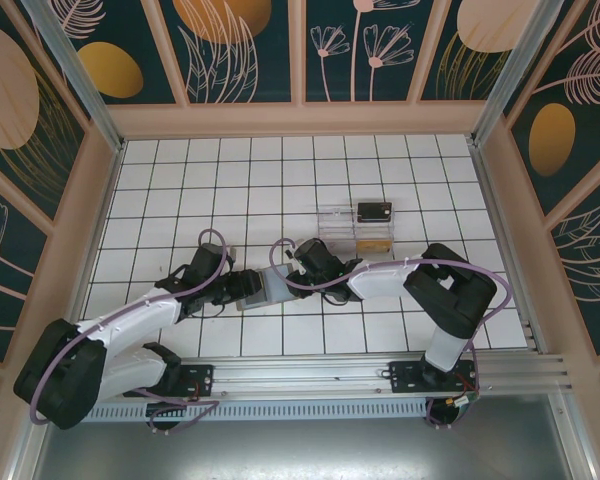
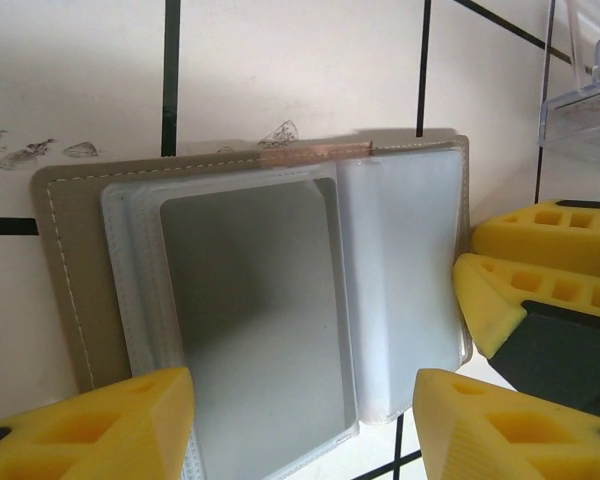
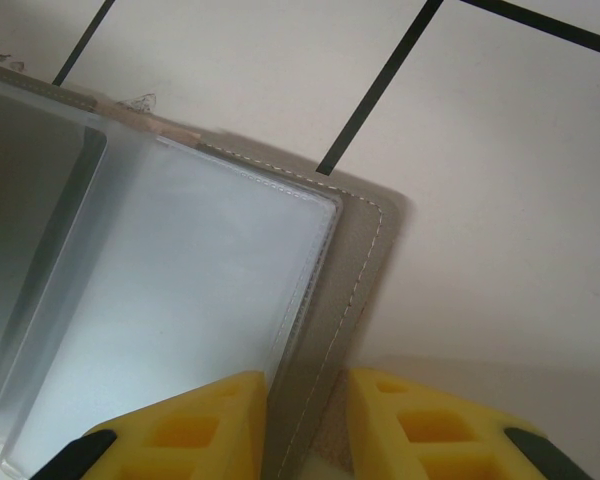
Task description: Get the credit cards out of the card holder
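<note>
The right gripper (image 3: 308, 400) is narrow, its yellow fingers astride the stitched outer edge of the card holder (image 3: 170, 290). It stands part open over that cover, most likely to pin the holder open and stop it sliding. The left gripper (image 2: 302, 392) stands wide. One finger is over the left panel and the other is over the right panel, so the middle of the open holder lies between them, probably lined up to reach into a pocket.

The holder lies flat on the white tiled counter (image 1: 180, 180), between the two arms. Its clear sleeves (image 2: 400, 280) show only grey behind them, and I cannot tell whether a card remains inside.

Beyond the right gripper is the clear plastic tray (image 1: 335, 225), with a black card (image 1: 374, 211) and a tan-gold card (image 1: 373, 243) at it. The right gripper's fingers crowd the holder's right edge, leaving the left gripper little room there.
</note>
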Controlling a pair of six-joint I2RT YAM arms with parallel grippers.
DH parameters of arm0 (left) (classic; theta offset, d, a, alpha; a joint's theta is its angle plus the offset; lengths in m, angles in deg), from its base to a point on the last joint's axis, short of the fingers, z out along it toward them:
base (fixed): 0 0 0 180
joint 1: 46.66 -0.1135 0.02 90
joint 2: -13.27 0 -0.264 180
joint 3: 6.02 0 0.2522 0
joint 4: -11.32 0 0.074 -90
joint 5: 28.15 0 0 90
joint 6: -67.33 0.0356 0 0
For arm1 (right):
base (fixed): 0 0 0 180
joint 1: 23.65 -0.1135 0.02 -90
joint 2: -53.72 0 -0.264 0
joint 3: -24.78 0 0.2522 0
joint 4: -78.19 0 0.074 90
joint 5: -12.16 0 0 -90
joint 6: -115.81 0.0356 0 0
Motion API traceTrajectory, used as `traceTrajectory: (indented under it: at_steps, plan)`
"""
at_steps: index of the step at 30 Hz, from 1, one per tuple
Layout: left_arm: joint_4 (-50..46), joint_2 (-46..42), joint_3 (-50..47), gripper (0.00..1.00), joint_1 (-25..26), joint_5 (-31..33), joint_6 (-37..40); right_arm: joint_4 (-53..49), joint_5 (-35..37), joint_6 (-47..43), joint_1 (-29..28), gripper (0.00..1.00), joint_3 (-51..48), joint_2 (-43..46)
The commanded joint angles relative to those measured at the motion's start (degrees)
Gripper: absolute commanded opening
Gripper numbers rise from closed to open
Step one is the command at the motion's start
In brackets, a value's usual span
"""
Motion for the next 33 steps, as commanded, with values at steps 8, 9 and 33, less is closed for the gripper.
traceTrajectory:
  at_steps: [8,9,33]
  plan:
    - [0.2,3.3,0.8,0.61,0.2,-0.5,0.9,-3.4,-0.2,0.8,-0.6,0.30,-1.0,-2.9]
    - [0.3,3.4,0.8,0.61,0.2,-0.5,0.9,-3.4,-0.2,0.8,-0.7,0.30,-0.9,-3.0]
    - [7.1,3.9,1.4,0.75,0.2,-5.5,0.0,-3.2,-0.2,0.9,-0.7,0.30,-1.0,-3.4]
